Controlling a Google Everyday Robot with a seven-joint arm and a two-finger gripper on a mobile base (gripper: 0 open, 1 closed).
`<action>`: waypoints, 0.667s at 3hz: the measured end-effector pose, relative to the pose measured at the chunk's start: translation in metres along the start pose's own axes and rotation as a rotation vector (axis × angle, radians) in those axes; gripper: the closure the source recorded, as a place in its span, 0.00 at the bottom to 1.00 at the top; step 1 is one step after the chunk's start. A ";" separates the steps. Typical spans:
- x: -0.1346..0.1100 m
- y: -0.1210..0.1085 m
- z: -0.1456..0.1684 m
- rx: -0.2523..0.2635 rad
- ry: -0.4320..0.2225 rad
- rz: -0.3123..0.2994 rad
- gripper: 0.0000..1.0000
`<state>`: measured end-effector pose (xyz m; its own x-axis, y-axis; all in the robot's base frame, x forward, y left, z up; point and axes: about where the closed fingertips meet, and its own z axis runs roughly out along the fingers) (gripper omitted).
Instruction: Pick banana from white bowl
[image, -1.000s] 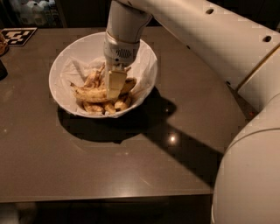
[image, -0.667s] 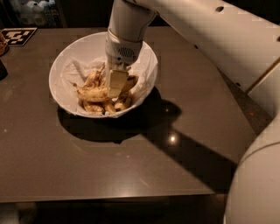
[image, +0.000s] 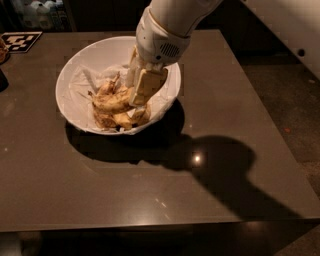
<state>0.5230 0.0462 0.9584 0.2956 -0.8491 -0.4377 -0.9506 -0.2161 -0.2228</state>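
The gripper (image: 137, 95) is raised to the upper part of the white bowl (image: 100, 44), just above the centre of the frame and pointing steeply down from the pale wrist housing above it. Its tip is above the other fruit. The claw is shut, but whether it is clamped on anything cannot be told from here.

The banana (image: 112, 103) lies directly against the claw's tip and stretches away from it toward the left of the frame. Its long axis runs roughly left to right, slightly bowed, and its right end disappears behind the claw. The grip point therefore appears to be at or near that right end, not at the middle of the fruit. A lift from there would probably let the free left end swing or droop.

Smaller, browner bananas (image: 122, 120) crowd just below it and touch it, all resting on crumpled white paper (image: 82, 82) that lines the bowl.

The bowl stands on a dark table (image: 200, 210) in the upper left part of the frame. The arm's shadow (image: 220, 170) falls to the lower right.
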 end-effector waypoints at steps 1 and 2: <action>-0.002 0.013 -0.020 0.035 -0.077 -0.043 1.00; -0.002 0.048 -0.046 0.080 -0.175 -0.099 1.00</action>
<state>0.4719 0.0157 0.9886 0.4059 -0.7276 -0.5531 -0.9076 -0.2499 -0.3373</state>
